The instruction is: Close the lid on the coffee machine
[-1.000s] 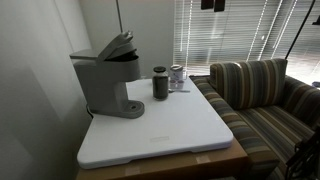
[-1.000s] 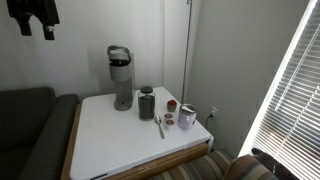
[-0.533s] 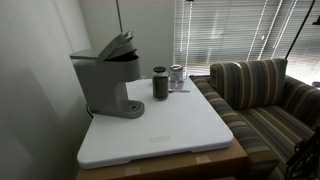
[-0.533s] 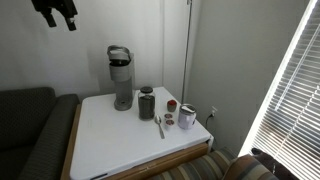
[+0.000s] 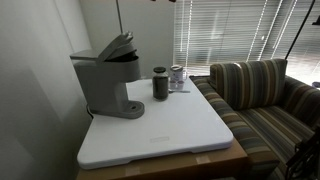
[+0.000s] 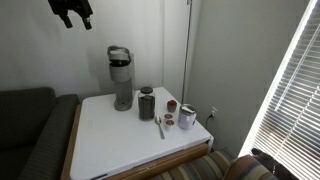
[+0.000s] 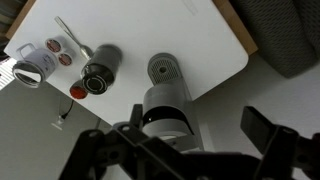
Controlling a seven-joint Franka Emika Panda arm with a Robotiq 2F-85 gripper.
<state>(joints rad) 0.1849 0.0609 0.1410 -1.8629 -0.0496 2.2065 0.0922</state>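
wrist view crops the blurred gripper point(image 7: 185, 152) above the coffee machine point(image 7: 166, 100).

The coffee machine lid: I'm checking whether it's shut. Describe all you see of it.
The lid is a thick, rounded grey plastic piece, matching the coffee machine body. It stands open, tilted up from its rear hinge above the head. Nothing touches it; the gripper hangs high above, apart.

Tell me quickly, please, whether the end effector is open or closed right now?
End effector: open, holding nothing.
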